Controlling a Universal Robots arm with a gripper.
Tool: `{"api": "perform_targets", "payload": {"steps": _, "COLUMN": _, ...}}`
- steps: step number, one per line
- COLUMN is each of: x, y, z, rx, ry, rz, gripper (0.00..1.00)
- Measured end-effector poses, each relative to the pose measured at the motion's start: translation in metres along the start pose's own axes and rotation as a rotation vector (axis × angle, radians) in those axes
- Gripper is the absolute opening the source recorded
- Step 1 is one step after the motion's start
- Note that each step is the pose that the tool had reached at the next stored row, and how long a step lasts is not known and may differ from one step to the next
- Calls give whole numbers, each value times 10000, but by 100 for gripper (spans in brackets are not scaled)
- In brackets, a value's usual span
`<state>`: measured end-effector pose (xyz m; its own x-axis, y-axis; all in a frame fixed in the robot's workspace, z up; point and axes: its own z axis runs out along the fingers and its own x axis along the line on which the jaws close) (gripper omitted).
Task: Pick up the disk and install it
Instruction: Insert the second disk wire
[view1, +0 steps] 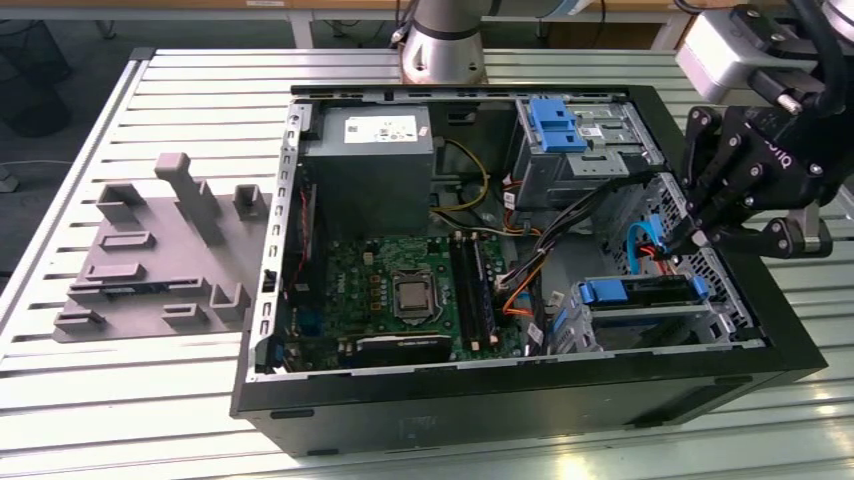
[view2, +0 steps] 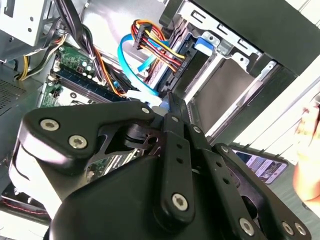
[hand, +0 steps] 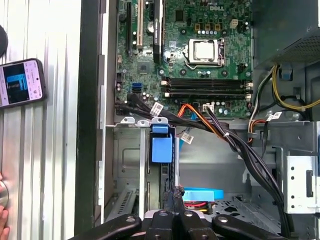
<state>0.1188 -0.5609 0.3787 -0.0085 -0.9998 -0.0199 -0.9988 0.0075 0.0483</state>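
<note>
Claw (view1: 697, 238) clenched, empty, beside the blue SATA cable (view1: 641, 240); could snag it above the disk (view1: 638, 298).

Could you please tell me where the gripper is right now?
The gripper is at the exterior view's right, over the open computer case's edge, just above the drive bay with the blue handle.

Just ahead of my gripper (hand: 176, 200) a blue SATA cable (view2: 131, 67) and a cable bundle (hand: 235, 142) crowd the gap. The drive cage (hand: 127, 170) walls one side; beyond the cables, above the motherboard (hand: 185, 55), there is open room
</note>
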Motion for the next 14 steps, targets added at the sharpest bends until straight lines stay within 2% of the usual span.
{"api": "perform_targets", "payload": {"steps": 3, "x": 7, "y": 10, "z": 2, "rx": 103, "ry": -5, "rz": -85, "gripper": 11}}
{"api": "perform_targets", "payload": {"steps": 8, "x": 11, "y": 16, "z": 2, "rx": 126, "ry": -5, "rz": -89, "gripper": 11}}
{"api": "perform_targets", "payload": {"steps": 9, "x": 15, "y": 36, "z": 3, "rx": 153, "ry": -5, "rz": -89, "gripper": 18}}
{"api": "perform_targets", "payload": {"steps": 12, "x": 30, "y": 95, "z": 9, "rx": 226, "ry": -22, "rz": -94, "gripper": 18}}
{"api": "perform_targets", "payload": {"steps": 14, "x": 33, "y": 107, "z": 25, "rx": 297, "ry": -36, "rz": -97, "gripper": 18}}
